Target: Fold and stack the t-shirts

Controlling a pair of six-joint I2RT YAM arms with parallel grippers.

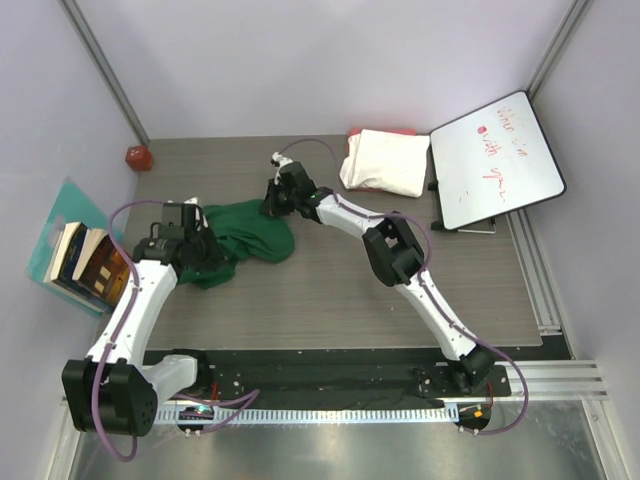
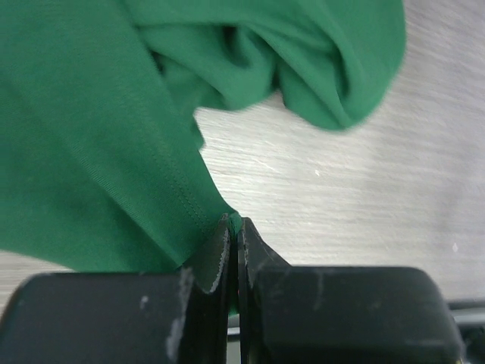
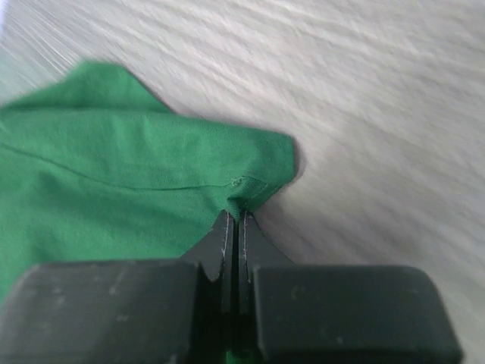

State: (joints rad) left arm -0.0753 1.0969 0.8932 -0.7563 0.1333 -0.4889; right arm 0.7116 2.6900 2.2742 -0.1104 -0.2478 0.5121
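My left hand (image 2: pixel 233 227) is pressed together on a hem of the green shirt (image 1: pixel 250 232), pinching it at its near-left side; my right hand (image 3: pixel 233 216) is clamped the same way on a hemmed corner at the shirt's far-right side. The shirt lies crumpled on the left half of the desk (image 1: pixel 330 290), between my two hands. The cream shirt (image 1: pixel 385 162) sits folded at the desk's far edge, right of centre, atop a red-pink cloth (image 1: pixel 382 131) whose edge peeks out behind it. It is well apart from the green one.
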